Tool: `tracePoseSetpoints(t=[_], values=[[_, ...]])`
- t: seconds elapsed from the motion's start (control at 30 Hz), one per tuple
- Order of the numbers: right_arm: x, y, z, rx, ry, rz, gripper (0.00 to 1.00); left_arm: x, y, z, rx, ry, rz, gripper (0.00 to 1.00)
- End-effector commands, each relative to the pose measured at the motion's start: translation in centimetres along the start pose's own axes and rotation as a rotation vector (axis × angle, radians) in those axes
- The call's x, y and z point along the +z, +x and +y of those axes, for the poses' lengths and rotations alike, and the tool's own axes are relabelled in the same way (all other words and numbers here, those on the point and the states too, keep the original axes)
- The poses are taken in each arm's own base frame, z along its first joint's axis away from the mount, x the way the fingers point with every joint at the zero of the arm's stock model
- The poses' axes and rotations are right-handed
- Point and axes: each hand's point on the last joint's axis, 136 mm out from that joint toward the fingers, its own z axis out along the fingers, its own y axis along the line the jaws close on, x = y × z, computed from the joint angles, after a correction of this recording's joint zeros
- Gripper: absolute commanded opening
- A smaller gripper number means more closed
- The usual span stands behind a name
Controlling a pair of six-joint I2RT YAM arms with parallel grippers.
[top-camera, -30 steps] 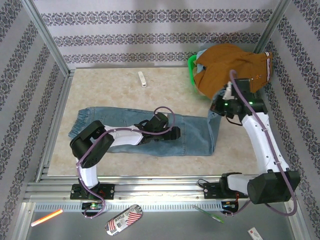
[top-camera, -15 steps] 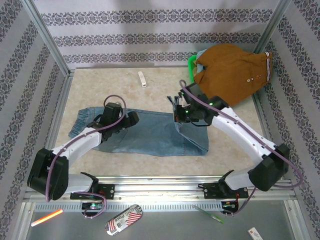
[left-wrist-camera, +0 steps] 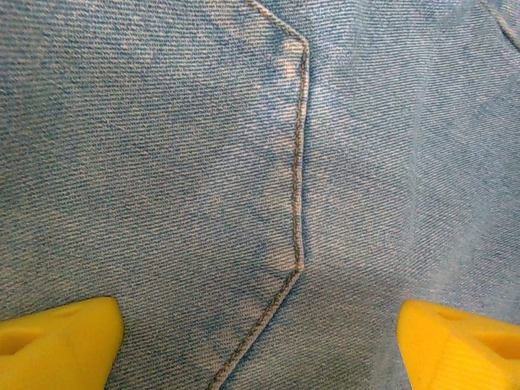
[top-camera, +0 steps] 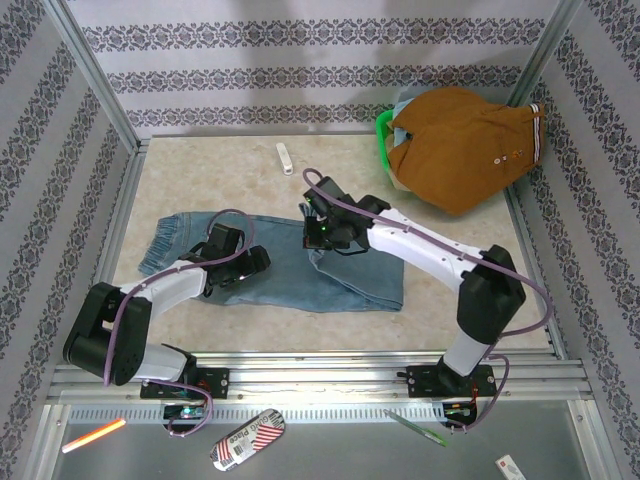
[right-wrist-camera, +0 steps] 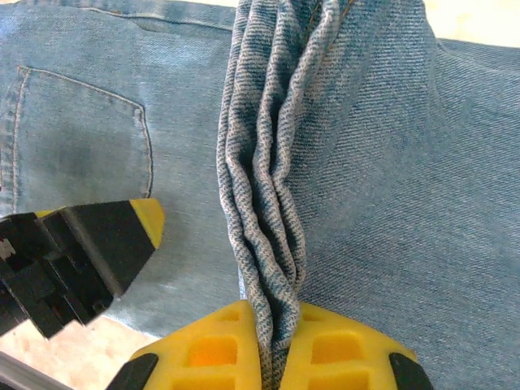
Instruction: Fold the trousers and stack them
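We find the trousers lying on the table, partly folded; the right gripper pinches a bunched ridge of denim; the left gripper stands spread over a pocket seam; a green basket at the far right holds a brown garment.

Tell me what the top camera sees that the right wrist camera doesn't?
Top view extras: the whole table, a brown garment on a green basket, a small white object, and both arms. Right wrist extras: a close look at the bunched denim folds pinched between yellow fingers, plus a back pocket's stitching. Shared: the trousers, the right gripper shut on them, and the left gripper open over the denim.
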Motion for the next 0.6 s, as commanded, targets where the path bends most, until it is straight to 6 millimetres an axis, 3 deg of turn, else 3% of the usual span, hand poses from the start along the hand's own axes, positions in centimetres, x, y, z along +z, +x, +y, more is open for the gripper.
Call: tracePoseSetpoints(t=[0.0,0.17,0.2,0.3,0.43,0.57], values=[[1.7,-0.7,2.2,0.041,-0.037,-0.031,0.00,1.1,2.4,1.4,-0.008,-0.011,0.084,0.89],[5.3,1.1,1.8,0.063,-0.008,0.050,0.01,0.0,2.1,1.1,-0.004,0.003,0.071,0.89],[6.0,1.6,1.9,0.070,-0.015,0.075,0.16,-0.4,1.9,1.0,-0.003,0.004,0.062,0.90],[6.3,2.9,3.4,0.076,-0.096,0.148,0.45,-1.8,1.0,0.8,-0.005,0.012,0.031,0.91],[3.5,2.9,4.3,0.040,-0.170,0.143,0.56,-4.1,-0.4,-0.1,0.014,0.034,-0.011,0.92],[-0.6,1.6,1.7,0.022,-0.149,0.068,0.58,-6.1,-0.9,-1.8,0.052,0.097,-0.020,0.89]])
